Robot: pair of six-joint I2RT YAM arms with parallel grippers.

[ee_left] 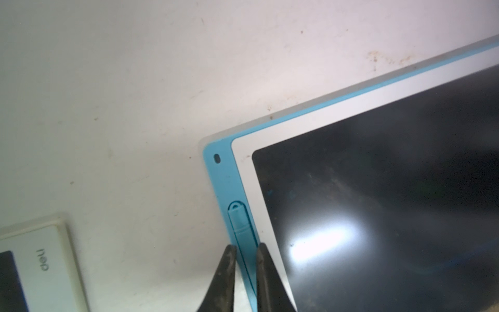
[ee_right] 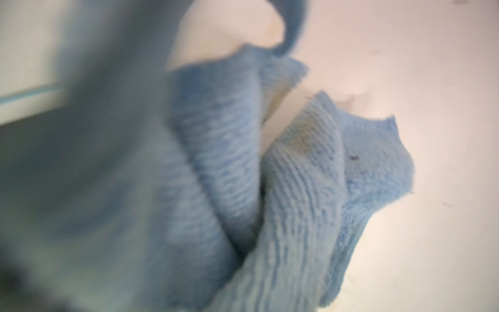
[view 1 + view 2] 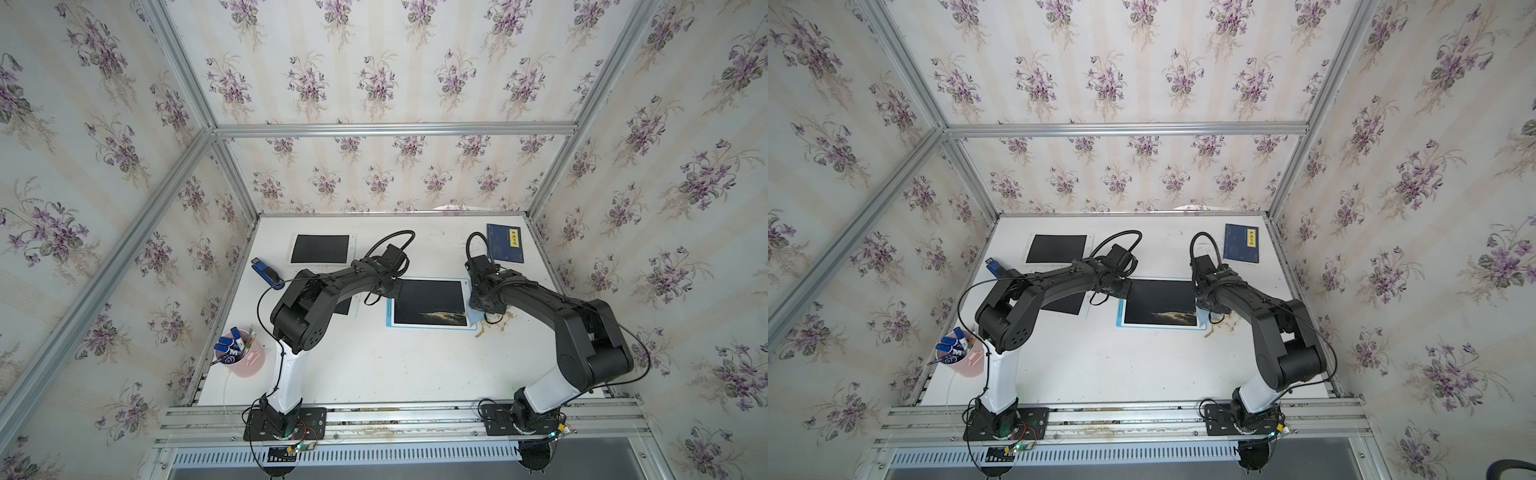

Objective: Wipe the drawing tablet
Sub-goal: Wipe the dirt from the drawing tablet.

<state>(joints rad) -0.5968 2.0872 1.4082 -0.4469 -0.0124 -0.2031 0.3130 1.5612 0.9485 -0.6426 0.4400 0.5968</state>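
Tablet (image 3: 428, 301), blue-rimmed with a dark screen, lies flat near the middle of the desk (image 3: 374, 365), between the two arms. Tan dust (image 3: 446, 316) streaks the near right part of its screen, and more crumbs (image 3: 492, 326) lie on the desk just off that corner.

Left fingers (image 1: 226, 272) are down at the tablet's left rim. In the left wrist view they are nearly closed, with only a narrow gap, and their tips sit on either side of the stylus (image 1: 239, 218) clipped in its slot. I cannot tell whether they pinch it or only press on the rim.

At the tablet's right edge the right arm (image 3: 540, 299) reaches down, with a pale blue cloth (image 3: 477, 319) showing under its wrist. The right wrist view is filled by that cloth (image 2: 297, 189), bunched in folds that run together where the right fingers are closed on it; the fingers themselves are hidden.

Two white tablets lie on the left: one (image 3: 320, 248) toward the back, the other (image 3: 347, 307) partly under the left arm. A stapler (image 3: 266, 270), a pink cup (image 3: 245, 359) of markers and a blue book (image 3: 504, 243) stand well apart from the work.
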